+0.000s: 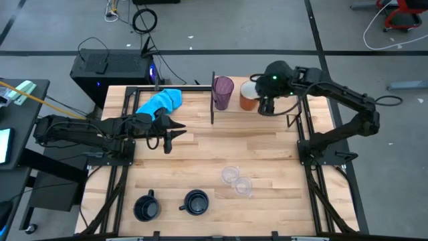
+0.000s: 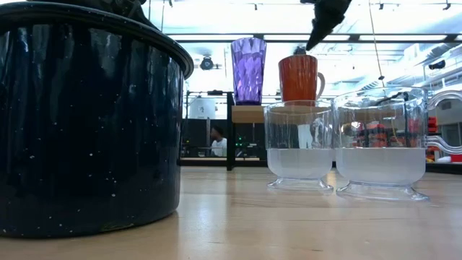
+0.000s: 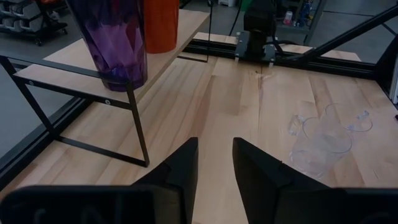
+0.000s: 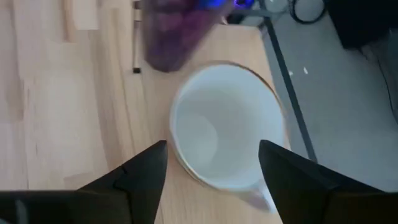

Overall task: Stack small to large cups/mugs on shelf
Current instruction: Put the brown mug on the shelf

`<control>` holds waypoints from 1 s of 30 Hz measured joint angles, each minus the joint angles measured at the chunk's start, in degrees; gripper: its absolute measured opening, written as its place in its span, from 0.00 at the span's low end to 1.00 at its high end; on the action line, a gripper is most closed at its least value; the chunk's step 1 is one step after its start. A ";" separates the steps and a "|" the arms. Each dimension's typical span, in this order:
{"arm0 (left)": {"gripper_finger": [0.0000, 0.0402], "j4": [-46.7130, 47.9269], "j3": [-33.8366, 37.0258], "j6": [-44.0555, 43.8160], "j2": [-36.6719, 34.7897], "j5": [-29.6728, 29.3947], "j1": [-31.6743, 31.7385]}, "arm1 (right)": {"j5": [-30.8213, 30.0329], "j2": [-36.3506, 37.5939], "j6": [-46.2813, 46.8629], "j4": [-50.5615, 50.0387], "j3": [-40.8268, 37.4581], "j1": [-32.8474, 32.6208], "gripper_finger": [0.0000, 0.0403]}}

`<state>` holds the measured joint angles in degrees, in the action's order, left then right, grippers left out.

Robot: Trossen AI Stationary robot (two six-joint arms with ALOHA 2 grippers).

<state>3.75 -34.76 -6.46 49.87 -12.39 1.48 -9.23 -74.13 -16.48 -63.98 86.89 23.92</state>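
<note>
On the shelf (image 1: 234,107) at the table's far side, the purple tumbler (image 1: 223,92) and the orange mug (image 1: 248,96) stand upright side by side. My right gripper (image 4: 211,144) hangs open just above the mug (image 4: 224,134), one finger to each side of its white inside, touching nothing that I can see. Two clear cups (image 1: 236,181) stand on the table at the near middle, and two black mugs (image 1: 146,207) (image 1: 195,202) stand near the front edge. My left gripper (image 3: 214,162) waits open at the table's left, holding nothing.
A blue cloth (image 1: 160,102) lies at the far left of the table. The shelf's dark upright panel (image 1: 213,100) stands just left of the tumbler. In the low view one black mug (image 2: 86,123) fills the left foreground. Bare wood lies between the shelf and the clear cups.
</note>
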 joint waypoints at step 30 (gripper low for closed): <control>0.27 0.00 0.00 -0.31 0.00 0.01 -0.04 | 13.14 -10.56 8.93 -11.45 -0.07 23.78 0.48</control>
<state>3.75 -34.76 -6.77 49.87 -12.38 1.43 3.91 -84.69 -7.55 -75.44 86.83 47.70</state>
